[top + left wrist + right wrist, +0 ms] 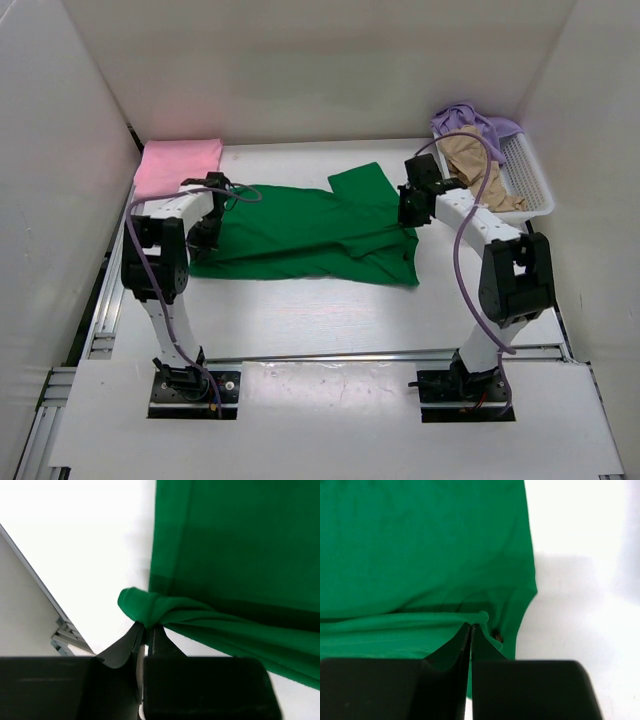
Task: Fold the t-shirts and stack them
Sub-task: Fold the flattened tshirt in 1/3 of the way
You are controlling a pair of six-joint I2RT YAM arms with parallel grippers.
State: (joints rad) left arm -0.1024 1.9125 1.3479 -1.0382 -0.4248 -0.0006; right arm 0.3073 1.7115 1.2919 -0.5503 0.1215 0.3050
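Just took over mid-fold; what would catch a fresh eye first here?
The bright green shirt lying partly folded across the middle of the table, with the left gripper and right gripper each shut on a bunch of its edge at opposite ends. Then a folded pink shirt at the far left corner, and a white basket at the far right holding a tan shirt and a purple shirt.

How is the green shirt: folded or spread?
Partly folded: the green shirt lies mid-fold on the table, left tool and right tool pinching its edges.
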